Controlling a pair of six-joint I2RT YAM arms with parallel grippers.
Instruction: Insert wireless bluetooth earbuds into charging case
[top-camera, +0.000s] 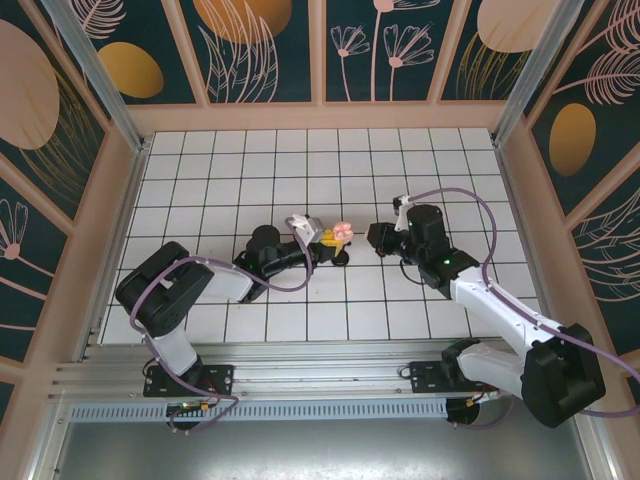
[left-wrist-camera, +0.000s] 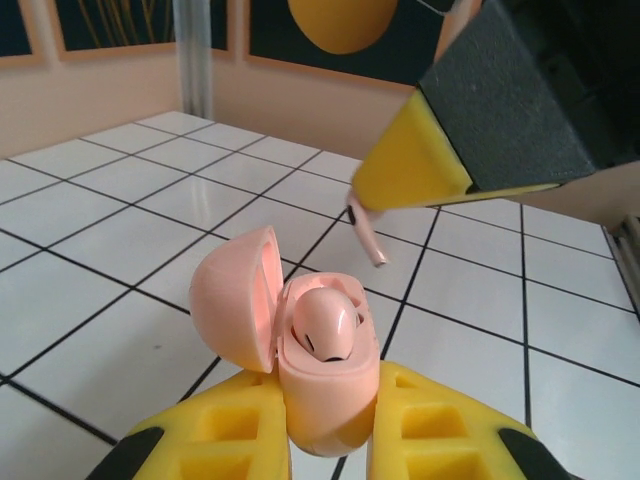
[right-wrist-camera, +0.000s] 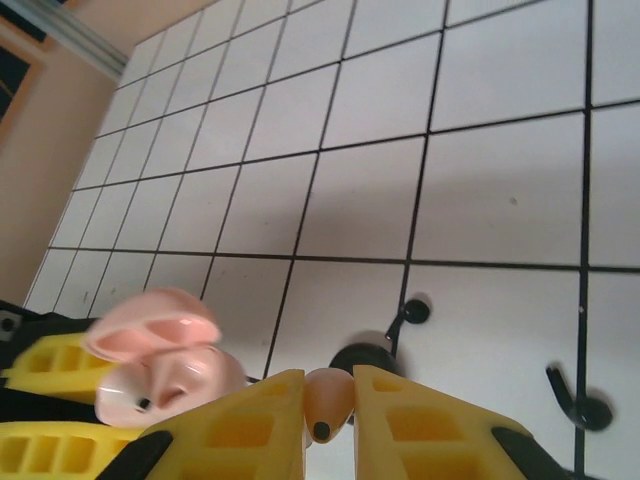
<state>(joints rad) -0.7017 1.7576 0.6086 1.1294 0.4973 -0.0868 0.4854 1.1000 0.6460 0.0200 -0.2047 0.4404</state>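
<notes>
One earbud (right-wrist-camera: 328, 402), inside right pincer (right-wrist-camera: 328, 384) (pinched)

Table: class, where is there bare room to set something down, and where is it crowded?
Crowded: the middle, where the left hand grips the open case beside the right hand gripping an earbud. Bare: the tiles between them and the back wall, and the front tiles between left arm and right arm.

Bright even light, soft close-up blur

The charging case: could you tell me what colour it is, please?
The charging case is pale pink; the left wrist view shows it best.
</notes>
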